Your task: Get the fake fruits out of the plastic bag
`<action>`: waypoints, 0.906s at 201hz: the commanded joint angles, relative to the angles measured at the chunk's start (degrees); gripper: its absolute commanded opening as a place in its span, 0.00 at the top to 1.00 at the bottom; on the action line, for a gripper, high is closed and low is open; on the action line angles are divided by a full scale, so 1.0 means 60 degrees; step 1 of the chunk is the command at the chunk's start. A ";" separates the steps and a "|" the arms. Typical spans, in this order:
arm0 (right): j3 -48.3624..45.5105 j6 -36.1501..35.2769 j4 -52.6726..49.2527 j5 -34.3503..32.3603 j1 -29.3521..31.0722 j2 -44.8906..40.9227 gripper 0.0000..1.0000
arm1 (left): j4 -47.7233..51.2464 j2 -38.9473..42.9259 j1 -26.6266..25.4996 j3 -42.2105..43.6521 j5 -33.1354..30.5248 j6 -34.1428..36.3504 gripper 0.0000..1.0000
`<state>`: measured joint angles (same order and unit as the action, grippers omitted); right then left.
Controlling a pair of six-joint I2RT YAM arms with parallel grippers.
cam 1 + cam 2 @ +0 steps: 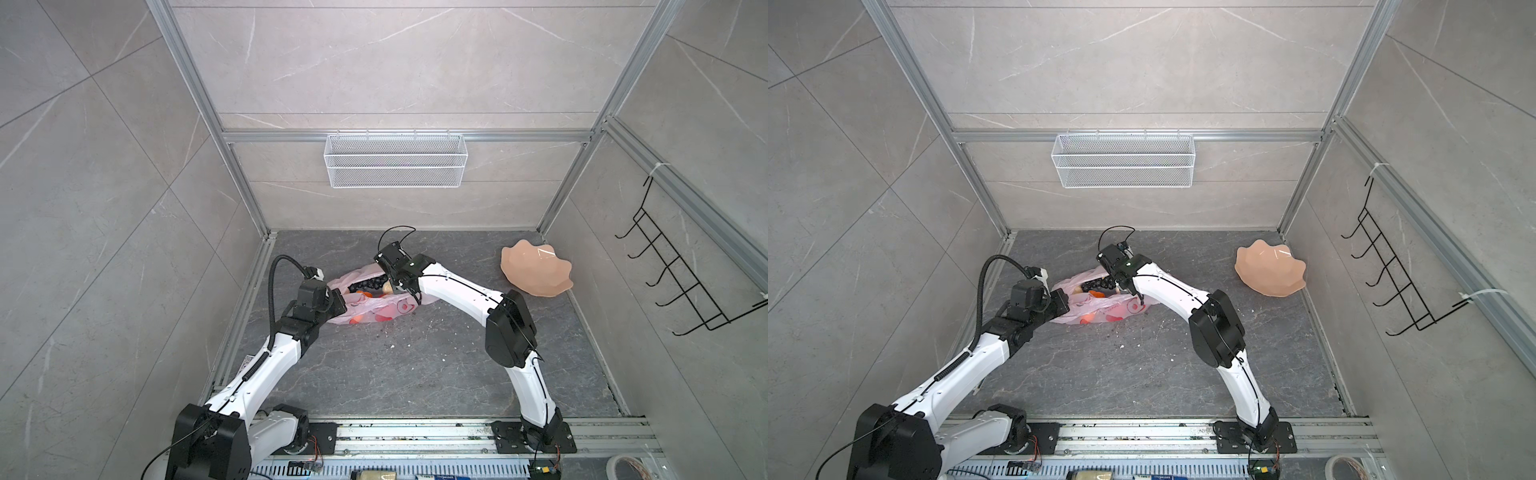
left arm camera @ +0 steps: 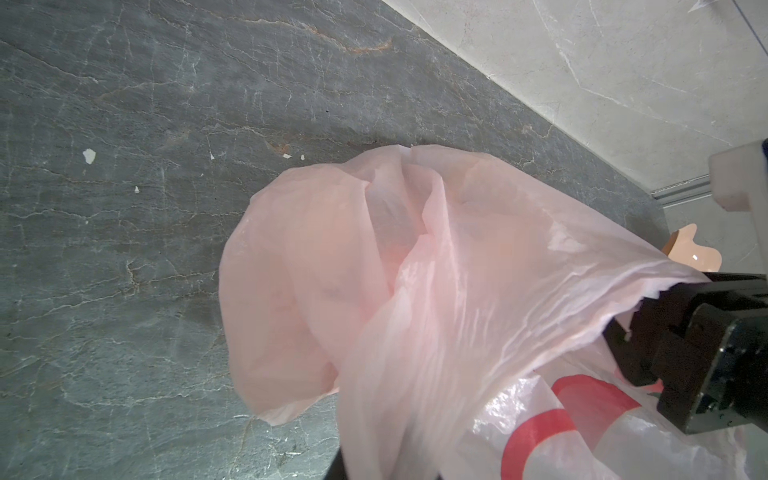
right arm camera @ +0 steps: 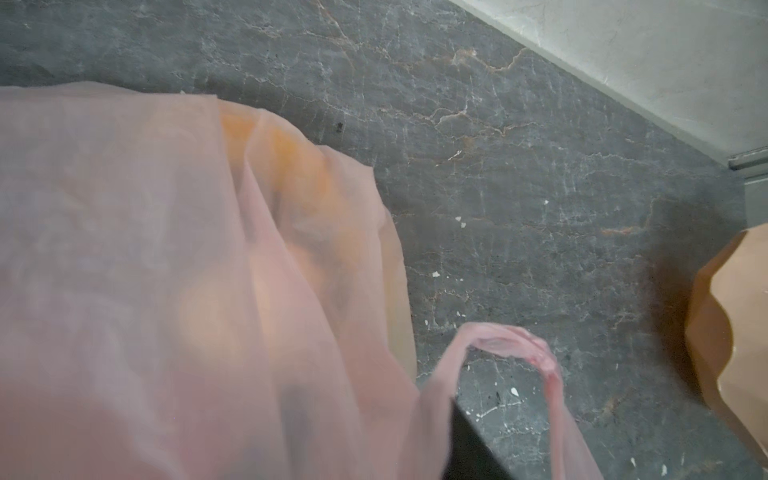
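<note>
The pale-pink plastic bag [image 1: 374,309] [image 1: 1104,309] lies on the dark stone floor between my arms, its mouth facing up. Inside it show a dark grape bunch [image 1: 365,285] [image 1: 1096,284], an orange fruit [image 1: 365,294] and a cream lumpy one [image 1: 388,286]. Another orange [image 1: 357,320] shows through the film. My left gripper [image 1: 340,300] [image 1: 1064,300] is shut on the bag's left edge, and film [image 2: 415,291] stretches away from it. My right gripper [image 1: 409,295] [image 1: 1138,297] reaches down at the mouth's right side. Film [image 3: 166,291] covers about the left half of its view, leaving floor, part of a peach plate, one dark finger [image 3: 469,440] and a handle loop [image 3: 519,345].
A peach scalloped plate [image 1: 536,270] [image 1: 1268,270] [image 3: 731,332] lies near the back right corner. A white mesh basket [image 1: 395,160] hangs on the back wall. A black hook rack [image 1: 681,270] is fixed to the right wall. Pale crumbs dot the floor [image 1: 415,365].
</note>
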<state>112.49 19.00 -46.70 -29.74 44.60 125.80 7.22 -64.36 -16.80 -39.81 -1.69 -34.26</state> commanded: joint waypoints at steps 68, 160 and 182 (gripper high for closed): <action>-0.5230 0.2981 0.5695 0.7898 -0.3662 -0.4940 1.00 | -0.1799 0.0089 0.1484 0.0768 0.0358 0.0262 1.00; -0.5485 0.3369 0.6473 0.8620 -0.3908 -0.4350 1.00 | -0.2087 -0.0862 0.0499 0.0034 0.1500 0.1310 1.00; -0.4924 0.3159 0.6174 0.8475 -0.3727 -0.4087 1.00 | -0.1669 -0.1309 -0.0032 -0.0396 0.1444 0.1686 0.98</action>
<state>78.26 39.99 -8.56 24.12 20.97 99.90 -5.50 -70.00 -13.80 -38.13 9.17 -28.91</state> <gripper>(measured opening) 0.046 0.046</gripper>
